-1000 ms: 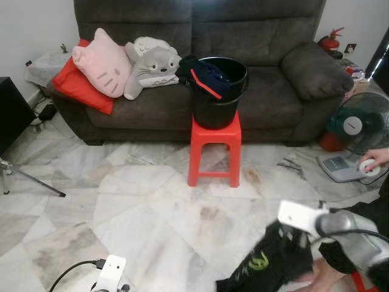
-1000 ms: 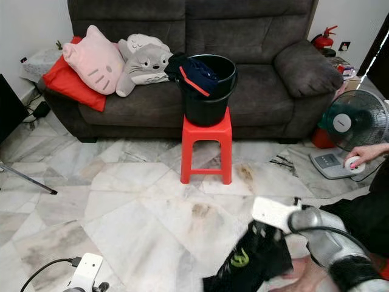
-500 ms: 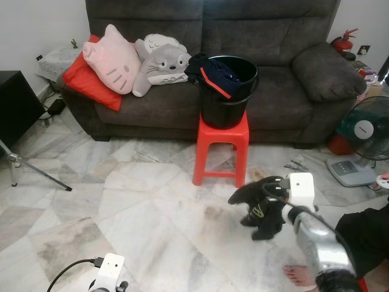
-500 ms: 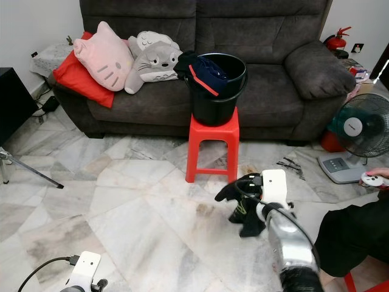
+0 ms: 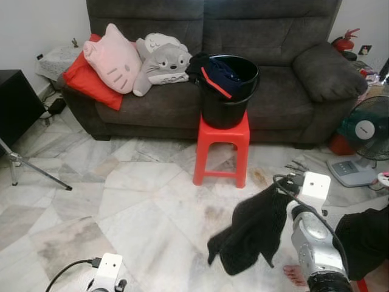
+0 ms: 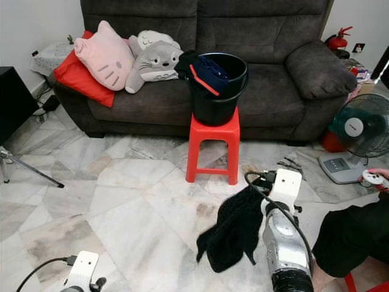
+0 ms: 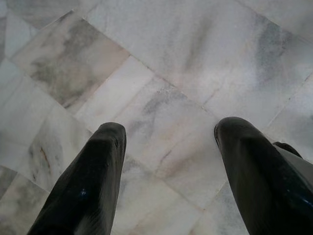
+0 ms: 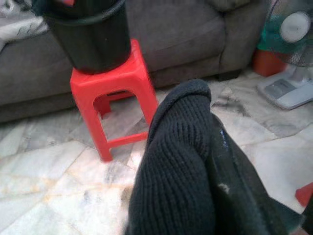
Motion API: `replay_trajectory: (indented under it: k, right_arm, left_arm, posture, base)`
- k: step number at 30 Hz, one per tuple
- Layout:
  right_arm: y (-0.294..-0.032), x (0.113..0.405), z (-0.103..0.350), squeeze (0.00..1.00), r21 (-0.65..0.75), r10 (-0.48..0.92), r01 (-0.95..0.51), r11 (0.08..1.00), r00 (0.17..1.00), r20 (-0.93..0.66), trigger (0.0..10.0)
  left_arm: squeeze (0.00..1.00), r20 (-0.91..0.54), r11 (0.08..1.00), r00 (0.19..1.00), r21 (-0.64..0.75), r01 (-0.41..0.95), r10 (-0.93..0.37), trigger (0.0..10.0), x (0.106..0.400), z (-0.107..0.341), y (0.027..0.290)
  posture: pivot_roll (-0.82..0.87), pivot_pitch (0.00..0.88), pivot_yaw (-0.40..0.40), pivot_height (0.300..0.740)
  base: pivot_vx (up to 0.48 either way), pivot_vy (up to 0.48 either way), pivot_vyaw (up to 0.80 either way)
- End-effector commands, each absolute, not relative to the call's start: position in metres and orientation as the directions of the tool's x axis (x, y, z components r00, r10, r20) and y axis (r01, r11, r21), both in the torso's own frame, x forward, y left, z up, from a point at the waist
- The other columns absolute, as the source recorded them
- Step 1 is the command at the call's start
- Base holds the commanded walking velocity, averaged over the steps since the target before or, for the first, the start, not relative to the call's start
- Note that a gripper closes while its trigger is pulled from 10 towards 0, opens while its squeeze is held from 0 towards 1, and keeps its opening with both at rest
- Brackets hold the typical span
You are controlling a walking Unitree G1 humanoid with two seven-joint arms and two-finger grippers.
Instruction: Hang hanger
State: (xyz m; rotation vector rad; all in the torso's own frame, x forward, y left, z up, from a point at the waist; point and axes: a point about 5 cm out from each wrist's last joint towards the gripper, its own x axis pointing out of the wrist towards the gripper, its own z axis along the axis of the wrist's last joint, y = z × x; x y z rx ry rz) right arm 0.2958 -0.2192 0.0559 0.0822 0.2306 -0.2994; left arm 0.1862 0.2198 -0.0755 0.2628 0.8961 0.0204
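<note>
A black knit garment hangs from my right gripper, which is shut on its top edge in front of the red stool. In the right wrist view the knit cloth drapes over one black finger. A black bucket holding dark clothes with a red strip stands on the stool. No hanger can be made out. My left gripper hangs low over the marble floor, open with nothing between its fingers.
A grey sofa with a pink cat cushion, a grey plush and a red pillow stands behind the stool. A fan stands at the right. A person's leg and bare foot are beside my right arm. A tripod leg crosses the left floor.
The garment, bunched at my right gripper half a second ago, now hangs down full length. My right arm has swung a little to the right. The view has settled after turning.
</note>
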Motion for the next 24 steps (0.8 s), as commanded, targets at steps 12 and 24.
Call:
replay_trajectory:
  k: [12, 24]
  right_arm:
    - [-0.198, 0.255, 0.068, 0.0, -0.079, -0.285, 0.283, 0.956, 0.958, -0.016, 10.0]
    - [-0.201, 0.266, 0.076, 0.0, -0.124, -0.273, 0.271, 0.955, 0.962, 0.006, 10.0]
  left_arm:
    - [0.0, -0.768, 0.971, 0.623, 0.233, 0.055, 0.149, 10.0, 0.181, -0.077, 0.225]
    - [0.0, -0.752, 0.982, 0.636, 0.184, -0.046, 0.171, 10.0, 0.189, -0.072, 0.227]
  posture:
    - [-0.13, 0.0, 0.016, 0.727]
    - [-0.14, 0.0, 0.011, 0.727]
  base:
    - [0.0, 0.0, 0.04]
    - [0.0, 0.0, 0.77]
